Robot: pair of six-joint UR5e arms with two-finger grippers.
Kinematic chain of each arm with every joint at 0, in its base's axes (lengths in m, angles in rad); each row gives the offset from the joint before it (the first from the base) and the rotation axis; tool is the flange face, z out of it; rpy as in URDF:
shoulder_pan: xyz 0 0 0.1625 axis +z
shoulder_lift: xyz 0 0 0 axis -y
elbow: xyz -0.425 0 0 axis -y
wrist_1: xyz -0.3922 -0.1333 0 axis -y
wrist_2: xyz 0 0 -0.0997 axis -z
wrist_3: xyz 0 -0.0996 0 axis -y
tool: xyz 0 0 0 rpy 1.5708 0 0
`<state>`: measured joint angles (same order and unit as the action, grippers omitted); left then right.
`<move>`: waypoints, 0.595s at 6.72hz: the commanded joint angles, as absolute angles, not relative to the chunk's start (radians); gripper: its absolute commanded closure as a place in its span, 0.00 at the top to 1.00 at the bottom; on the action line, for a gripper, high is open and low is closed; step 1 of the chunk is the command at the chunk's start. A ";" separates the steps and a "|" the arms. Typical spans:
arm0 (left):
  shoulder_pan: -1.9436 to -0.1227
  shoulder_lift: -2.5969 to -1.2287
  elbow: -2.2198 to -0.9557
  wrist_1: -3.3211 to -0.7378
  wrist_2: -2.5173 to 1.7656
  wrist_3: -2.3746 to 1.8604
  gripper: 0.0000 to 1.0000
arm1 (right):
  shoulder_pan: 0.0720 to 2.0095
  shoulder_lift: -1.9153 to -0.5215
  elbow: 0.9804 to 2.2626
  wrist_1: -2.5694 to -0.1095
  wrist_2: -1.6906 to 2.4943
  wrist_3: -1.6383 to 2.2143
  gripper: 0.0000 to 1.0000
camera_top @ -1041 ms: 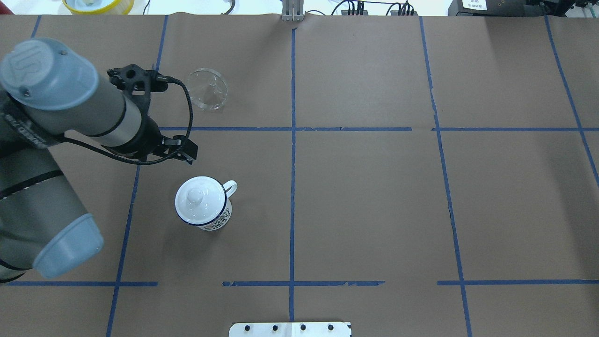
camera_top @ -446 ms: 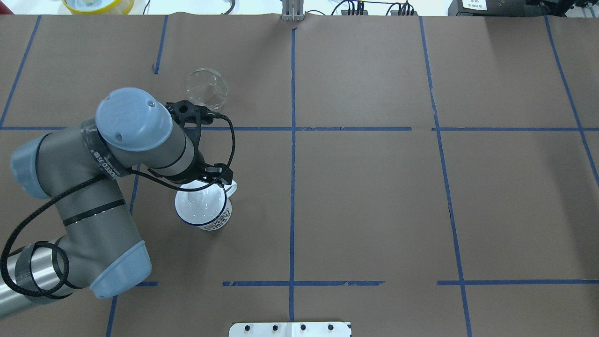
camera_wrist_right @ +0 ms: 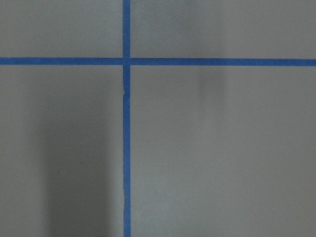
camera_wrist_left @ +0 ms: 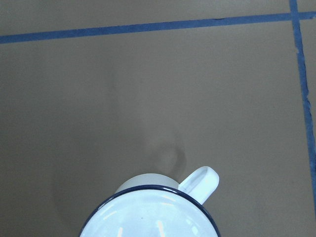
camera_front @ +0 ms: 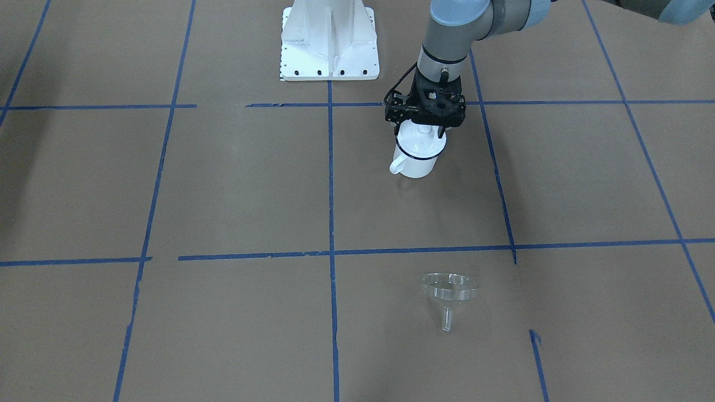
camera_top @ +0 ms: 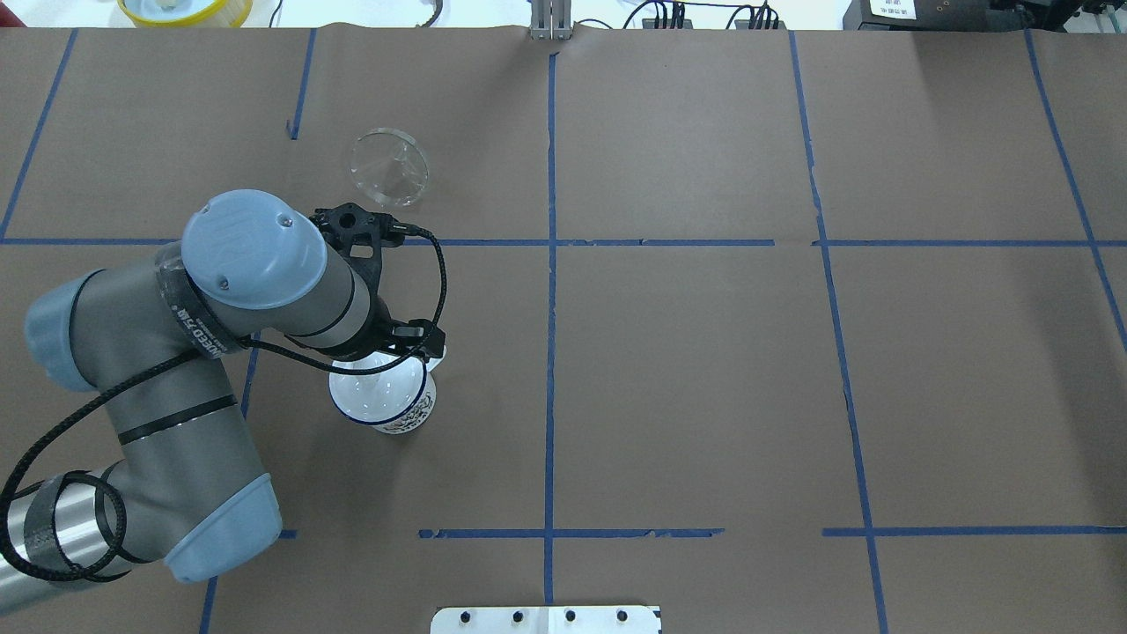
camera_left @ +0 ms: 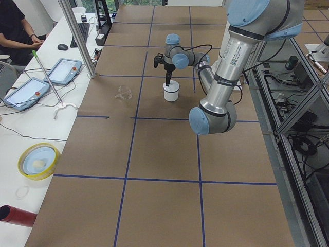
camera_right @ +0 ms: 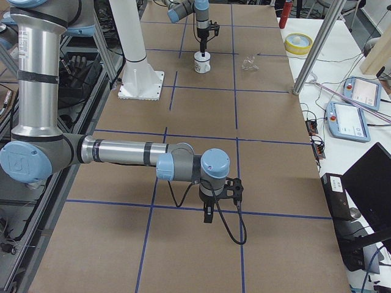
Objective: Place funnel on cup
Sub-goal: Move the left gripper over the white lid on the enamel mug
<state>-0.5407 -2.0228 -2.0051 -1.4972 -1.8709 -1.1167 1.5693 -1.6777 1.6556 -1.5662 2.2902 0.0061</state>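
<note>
The cup (camera_front: 416, 163) is a white mug with a dark blue rim and stands upright with a round white knobbed lid (camera_front: 420, 140) on it. It also shows in the overhead view (camera_top: 398, 410) and at the bottom of the left wrist view (camera_wrist_left: 200, 181). My left gripper (camera_front: 425, 129) points straight down just above the lid's knob and looks open, with nothing held. The clear funnel (camera_top: 388, 167) lies on the table beyond the cup, apart from it, stem toward the far side (camera_front: 448, 286). My right gripper (camera_right: 208, 215) hangs over bare table far off; it is open and holds nothing.
Brown paper with blue tape lines (camera_top: 550, 264) covers the table. The robot's white base plate (camera_front: 329, 42) stands near the cup. A yellow bowl (camera_top: 185, 9) sits past the far edge. Operators' tablets (camera_left: 61, 72) lie on a side bench.
My left arm has moved a little sideways and down to above the cup, and its wrist now covers the lid's knob. The cup, lid and funnel have not moved.
</note>
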 commanded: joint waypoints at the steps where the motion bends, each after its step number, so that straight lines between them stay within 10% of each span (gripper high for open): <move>1: -0.540 -1.993 -2.042 -1.493 -1.871 -1.121 1.00 | 1.569 -1.678 1.657 -1.566 2.290 0.006 1.00; 4: -0.537 -1.994 -2.031 -1.493 -1.871 -1.124 0.83 | 1.569 -1.678 1.657 -1.566 2.290 0.006 1.00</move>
<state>-0.5378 -1.9943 -2.0362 -1.4926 -1.8715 -1.1231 1.5693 -1.6778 1.6556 -1.5662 2.2902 0.0061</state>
